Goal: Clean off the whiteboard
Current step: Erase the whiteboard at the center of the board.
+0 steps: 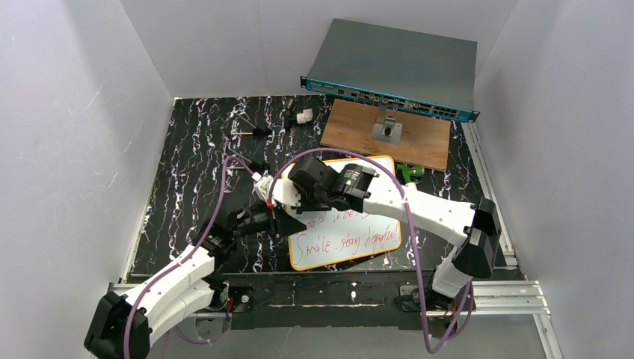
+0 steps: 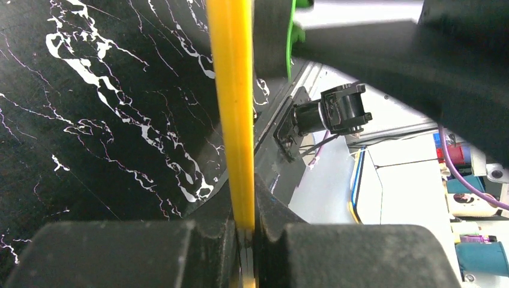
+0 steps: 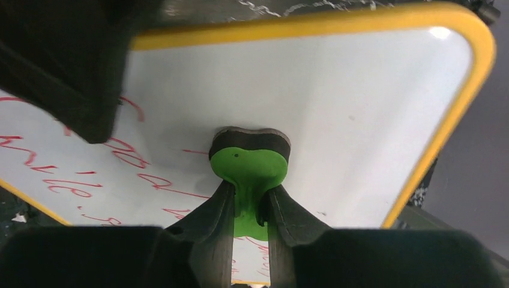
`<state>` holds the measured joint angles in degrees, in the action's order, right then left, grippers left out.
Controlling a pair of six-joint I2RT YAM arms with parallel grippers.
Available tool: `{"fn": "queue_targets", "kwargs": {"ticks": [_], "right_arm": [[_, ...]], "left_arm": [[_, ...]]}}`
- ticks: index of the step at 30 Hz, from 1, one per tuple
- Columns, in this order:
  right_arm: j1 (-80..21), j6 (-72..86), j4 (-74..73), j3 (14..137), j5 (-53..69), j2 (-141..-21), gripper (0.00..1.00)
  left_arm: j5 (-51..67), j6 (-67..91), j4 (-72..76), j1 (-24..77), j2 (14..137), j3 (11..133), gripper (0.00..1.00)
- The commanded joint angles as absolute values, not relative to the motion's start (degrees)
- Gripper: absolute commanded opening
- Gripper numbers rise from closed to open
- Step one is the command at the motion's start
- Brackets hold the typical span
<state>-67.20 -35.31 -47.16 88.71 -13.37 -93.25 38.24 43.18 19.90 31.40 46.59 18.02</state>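
**Position.** The whiteboard (image 1: pixel 374 170) is held up above the tabletop, midway along its near edge. Red writing (image 1: pixel 344 243) remains across its nearer half.

**Jaws.** The left jaws are clamped tight on the yellow frame (image 2: pixel 231 108) at the board's left side. The right jaws stand narrow, pinching the green eraser (image 3: pixel 249 162) by its handle, with the pad against the board beside the writing.

**Risks.**
- Wiping pressure may pivot the board about its single clamp.
- The thin handle may twist in the pinch.
- The wrists work close together and could collide.
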Motion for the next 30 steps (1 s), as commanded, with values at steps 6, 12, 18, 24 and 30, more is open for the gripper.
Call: {"fn": "queue_targets", "kwargs": {"ticks": [6, 12, 18, 24, 30], "right_arm": [[-62.4, -33.8, -46.1, 91.8, -16.5, -93.6, 0.01], [-65.5, -36.2, -49.6, 86.2, -8.2, -90.7, 0.01], [-68.1, -36.2, -49.6, 84.8, -7.8, -90.8, 0.01], [-67.3, -34.9, -43.6, 87.5, -19.3, -93.0, 0.01], [-64.6, -33.4, -43.0, 90.6, -22.1, -94.2, 0.01]], "left_arm": [[43.1, 39.9, 28.5, 32.1, 43.1, 20.0, 0.0], [42.7, 39.8, 28.5, 32.1, 43.2, 20.1, 0.0], [42.6, 39.6, 28.1, 32.1, 43.4, 20.4, 0.0], [42.4, 39.6, 28.0, 32.1, 43.2, 20.4, 0.0], [42.5, 39.6, 28.0, 32.1, 43.2, 20.2, 0.0]]}}
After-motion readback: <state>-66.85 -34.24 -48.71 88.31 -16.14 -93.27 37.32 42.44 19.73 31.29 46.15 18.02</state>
